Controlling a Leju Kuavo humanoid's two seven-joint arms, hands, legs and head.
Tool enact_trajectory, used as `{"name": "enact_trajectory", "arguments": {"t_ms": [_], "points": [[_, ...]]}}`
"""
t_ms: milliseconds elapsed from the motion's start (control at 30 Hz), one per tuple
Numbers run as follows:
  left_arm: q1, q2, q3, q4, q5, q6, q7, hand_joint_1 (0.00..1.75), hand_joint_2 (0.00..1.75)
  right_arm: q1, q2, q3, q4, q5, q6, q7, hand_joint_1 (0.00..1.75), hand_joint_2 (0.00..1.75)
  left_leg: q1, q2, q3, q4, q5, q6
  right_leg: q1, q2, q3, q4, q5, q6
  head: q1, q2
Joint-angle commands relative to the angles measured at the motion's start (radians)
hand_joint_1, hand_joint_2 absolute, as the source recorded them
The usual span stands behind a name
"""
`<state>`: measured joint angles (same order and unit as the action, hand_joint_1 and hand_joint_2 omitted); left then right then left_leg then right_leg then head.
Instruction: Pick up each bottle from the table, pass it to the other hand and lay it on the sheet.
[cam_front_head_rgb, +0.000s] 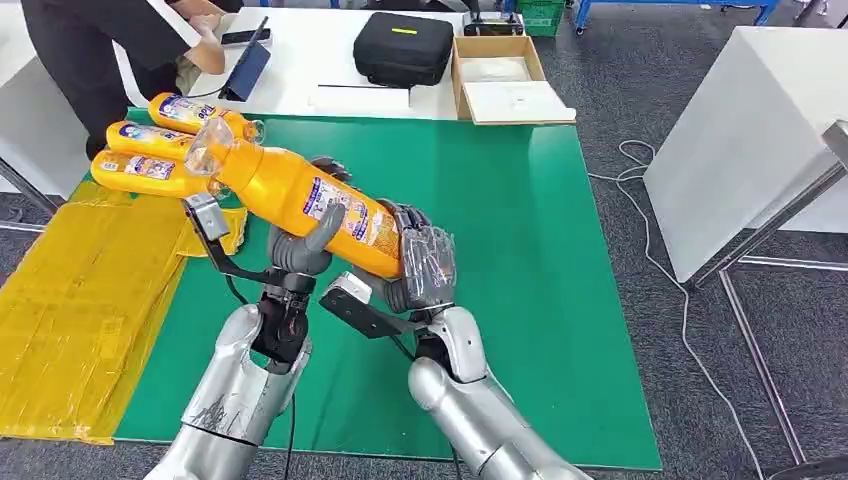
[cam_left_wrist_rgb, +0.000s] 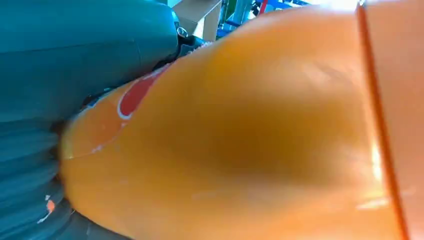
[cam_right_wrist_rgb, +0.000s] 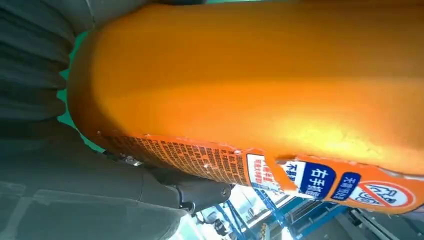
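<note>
- above the green desk, near the robot's body, an orange bottle is held in the air by both hands at once.
- the left robot hand grips it from below around the middle, its grey thumb lying up across the blue-and-white label.
- the right robot hand wraps the bottle's base end, its dark fingers partly hidden behind the bottle and under a clear cover.
- the bottle's long axis runs on a slant: base low and toward the robot's right, clear cap end raised and pointing toward the far left, at the stacked bottles.
- in the left wrist view the bottle is a blurred orange mass beside the grey ribbed cover; the fingers cannot be made out there.
- in the right wrist view the bottle shows its label with small print; the finger grip itself is hard to read.
- farther off on the left, a yellow sheet lies over the desk's edge, its lower corner cut off by the frame.
- three orange bottles lie on the sheet's far end, side by side, roughly across the view; the held bottle's cap overlaps them.
- beyond, a white table carries a black case and an open cardboard box; a person in dark clothes leans there, mostly cut off.
</note>
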<state>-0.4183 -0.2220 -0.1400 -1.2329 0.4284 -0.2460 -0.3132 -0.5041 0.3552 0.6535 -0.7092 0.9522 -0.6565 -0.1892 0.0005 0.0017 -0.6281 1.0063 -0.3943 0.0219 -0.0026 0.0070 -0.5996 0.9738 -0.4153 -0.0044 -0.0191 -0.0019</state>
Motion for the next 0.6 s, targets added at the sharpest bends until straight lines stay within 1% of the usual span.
{"name": "enact_trajectory", "arguments": {"t_ms": [33,67,100,133,167,200,233,267,300,333,367,400,433,467,500,533,567,600], "points": [[-0.083,-0.01,-0.027,0.007,-0.023,-0.001,0.008,1.75,1.75,0.023,-0.006,0.125,0.104,0.009,-0.042,-0.039,1.75,1.75,0.001,-0.005,0.004,0.0,-0.001,-0.002,0.0,-0.005,0.005,0.0,-0.003,0.0,0.0,0.0],[-0.08,-0.01,-0.025,0.001,-0.024,0.001,0.008,1.75,1.75,0.021,-0.006,0.129,0.106,0.004,-0.042,-0.039,1.75,1.75,0.0,-0.005,0.006,0.0,-0.002,-0.003,0.0,-0.006,0.007,0.0,-0.003,0.0,0.0,0.0],[-0.077,-0.009,-0.022,-0.005,-0.026,0.002,0.008,1.75,1.75,0.021,-0.006,0.133,0.108,-0.001,-0.042,-0.038,1.73,1.75,0.001,-0.003,0.002,0.0,0.0,-0.001,0.001,-0.003,0.003,0.0,-0.001,0.0,0.0,0.0],[-0.074,-0.009,-0.019,-0.008,-0.026,0.003,0.009,1.75,1.75,0.022,-0.006,0.136,0.107,-0.005,-0.042,-0.038,1.73,1.75,0.001,-0.004,0.003,0.0,-0.001,-0.002,0.001,-0.004,0.005,0.0,-0.002,0.0,0.0,0.0],[-0.072,-0.01,-0.016,-0.012,-0.027,0.004,0.009,1.75,1.75,0.019,-0.006,0.139,0.11,-0.011,-0.042,-0.033,1.75,1.75,0.001,-0.003,0.002,0.0,-0.001,-0.002,0.001,-0.004,0.003,0.0,-0.001,0.0,0.0,0.0],[-0.069,-0.012,-0.012,-0.015,-0.032,0.007,0.012,1.75,1.75,0.016,-0.006,0.14,0.112,-0.026,-0.042,-0.035,1.71,1.75,0.001,-0.004,0.003,0.0,-0.001,-0.002,0.001,-0.004,0.005,0.0,-0.002,0.0,0.0,0.0],[-0.068,-0.013,-0.009,-0.016,-0.036,0.009,0.012,1.75,1.75,0.015,-0.006,0.139,0.114,-0.039,-0.042,-0.04,1.75,1.75,0.001,-0.003,0.002,0.0,-0.001,-0.001,0.001,-0.003,0.003,0.0,-0.001,0.0,0.0,0.0],[-0.067,-0.013,-0.006,-0.016,-0.038,0.01,0.013,1.75,1.75,0.015,-0.006,0.134,0.114,-0.049,-0.042,-0.044,1.75,1.75,0.001,-0.004,0.003,0.0,-0.001,-0.002,0.001,-0.004,0.005,0.0,-0.002,0.0,0.0,0.0],[-0.066,-0.014,-0.001,-0.016,-0.042,0.012,0.012,1.75,1.75,0.015,-0.006,0.126,0.116,-0.077,-0.042,-0.061,1.75,1.75,0.001,-0.003,0.002,0.0,-0.001,-0.001,0.001,-0.003,0.003,0.0,-0.001,0.0,0.0,0.0],[-0.065,-0.013,0.003,-0.017,-0.045,0.013,0.012,1.75,1.75,0.012,-0.006,0.122,0.119,-0.103,-0.042,-0.075,1.75,1.75,0.0,-0.005,0.006,0.001,-0.003,-0.003,0.0,-0.006,0.008,0.001,-0.004,0.0,0.0,0.0],[-0.064,-0.013,0.006,-0.019,-0.047,0.013,0.011,1.75,1.75,0.011,-0.006,0.119,0.119,-0.121,-0.042,-0.085,1.75,1.75,0.001,-0.003,0.002,0.0,-0.001,-0.001,0.001,-0.003,0.003,0.0,-0.001,0.0,0.0,0.0],[-0.061,-0.01,0.014,-0.024,-0.054,0.015,0.008,1.75,1.75,0.017,-0.006,0.104,0.113,-0.184,-0.042,-0.128,1.73,1.75,0.001,-0.004,0.003,0.0,-0.001,-0.002,0.001,-0.004,0.005,0.0,-0.002,0.0,0.0,0.0],[-0.058,-0.008,0.019,-0.03,-0.06,0.018,0.005,1.75,1.75,0.014,-0.006,0.12,0.123,-0.283,-0.042,-0.18,1.68,1.75,0.0,-0.004,0.005,0.0,-0.002,-0.002,0.0,-0.005,0.006,0.0,-0.003,0.0,0.0,0.0],[-0.059,-0.004,0.021,-0.032,-0.063,0.02,0.003,1.75,1.75,0.012,-0.006,0.121,0.125,-0.286,-0.042,-0.181,1.29,1.75,0.001,-0.003,0.002,0.0,-0.001,-0.002,0.001,-0.003,0.003,0.0,-0.001,0.0,0.0,0.0],[-0.052,0.0,0.029,-0.045,-0.082,0.034,-0.005,1.75,1.75,0.017,-0.006,0.13,0.115,-0.375,-0.042,-0.236,0.02,1.75,0.001,-0.003,0.004,0.0,-0.001,-0.002,0.001,-0.004,0.005,0.0,-0.002,0.0,0.0,0.0],[-0.047,0.007,0.039,-0.057,-0.09,0.041,-0.008,1.75,1.75,0.01,-0.006,0.153,0.118,-0.477,-0.042,-0.284,0.0,1.75,0.001,-0.002,0.002,0.0,-0.001,-0.002,0.001,-0.002,0.003,0.0,-0.001,0.0,0.0,0.0],[-0.047,0.016,0.053,-0.068,-0.103,0.061,-0.012,1.75,1.75,-0.007,-0.006,0.205,0.116,-0.633,-0.042,-0.354,0.0,1.75,0.0,-0.003,0.004,0.0,-0.002,-0.002,0.0,-0.003,0.005,0.0,-0.002,0.0,0.0,0.0],[-0.047,0.022,0.066,-0.076,-0.107,0.068,-0.012,1.75,1.75,-0.014,-0.006,0.225,0.105,-0.699,-0.038,-0.379,0.0,1.75,0.001,-0.001,0.003,0.0,-0.001,-0.002,0.001,-0.001,0.003,0.0,-0.001,0.0,0.0,0.0]]}}
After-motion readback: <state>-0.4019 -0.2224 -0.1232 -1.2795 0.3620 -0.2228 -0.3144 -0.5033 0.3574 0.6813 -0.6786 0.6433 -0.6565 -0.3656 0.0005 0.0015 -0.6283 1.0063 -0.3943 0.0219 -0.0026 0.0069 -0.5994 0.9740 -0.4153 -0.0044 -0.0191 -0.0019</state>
